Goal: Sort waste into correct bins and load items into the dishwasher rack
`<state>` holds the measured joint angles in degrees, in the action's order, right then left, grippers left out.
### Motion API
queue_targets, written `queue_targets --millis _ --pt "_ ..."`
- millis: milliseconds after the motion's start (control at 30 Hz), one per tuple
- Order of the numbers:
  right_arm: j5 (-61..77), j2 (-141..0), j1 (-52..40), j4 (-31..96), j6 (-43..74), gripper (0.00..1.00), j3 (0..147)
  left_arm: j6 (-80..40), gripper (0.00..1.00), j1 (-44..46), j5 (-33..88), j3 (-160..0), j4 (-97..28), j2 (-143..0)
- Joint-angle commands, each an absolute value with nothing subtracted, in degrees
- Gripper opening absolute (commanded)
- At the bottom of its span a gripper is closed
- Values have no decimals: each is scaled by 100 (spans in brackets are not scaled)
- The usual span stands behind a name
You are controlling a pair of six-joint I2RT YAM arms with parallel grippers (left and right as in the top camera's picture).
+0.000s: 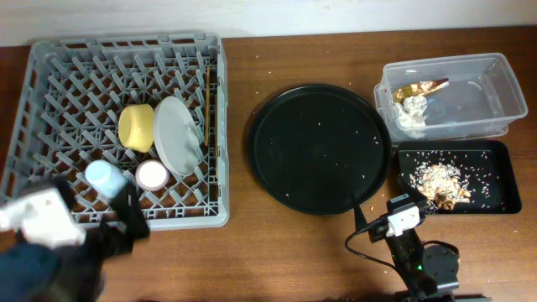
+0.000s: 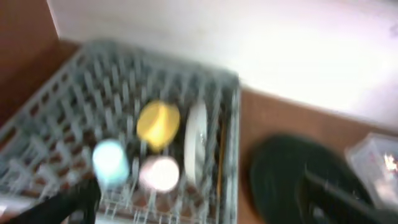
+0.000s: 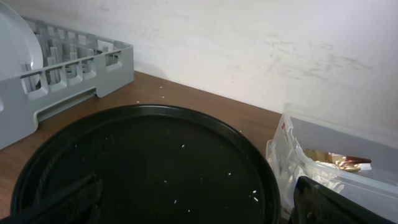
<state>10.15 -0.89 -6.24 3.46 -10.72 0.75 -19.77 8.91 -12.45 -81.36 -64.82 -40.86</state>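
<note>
The grey dishwasher rack point(image 1: 50, 67) stands at the left. It holds the yellow bowl point(image 1: 136, 127), the white plate point(image 1: 178, 134) on edge, the pink cup point(image 1: 152, 174), the light blue cup point(image 1: 104, 176) and the wooden chopsticks point(image 1: 208, 109). The clear tub point(image 1: 478, 92) holds the gold wrapper point(image 1: 419, 88) and the white napkin point(image 1: 414, 111). The shallow black tray point(image 1: 495, 197) holds the food scraps point(image 1: 440, 180). My left gripper point(image 2: 199, 186) is open and empty at the rack's near edge; its view is blurred. My right gripper point(image 3: 198, 186) is open and empty over the round black tray's near edge.
The large round black tray point(image 1: 319, 149) lies in the middle with a few white crumbs on it. Crumbs are scattered on the brown table around it. My left arm point(image 1: 50, 222) is at the front left and my right arm point(image 1: 403, 216) at the front right.
</note>
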Motion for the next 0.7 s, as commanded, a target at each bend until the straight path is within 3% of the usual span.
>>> queue_targets --millis 0,167,500,667 --pt "1004 -36 -598 357 -1070 98 32 -2029 99 454 -1291 -6211 -4987 -3673" --pt "1002 -36 -598 357 -1070 98 32 -2027 99 425 -1264 -3341 -2512 -2204" --pt "1002 -36 -598 357 -1070 98 32 -1966 99 421 -1288 -123 -84 -351" --pt "1002 -36 -598 357 -1070 98 32 -1791 99 451 -1472 -49 -331 -27"
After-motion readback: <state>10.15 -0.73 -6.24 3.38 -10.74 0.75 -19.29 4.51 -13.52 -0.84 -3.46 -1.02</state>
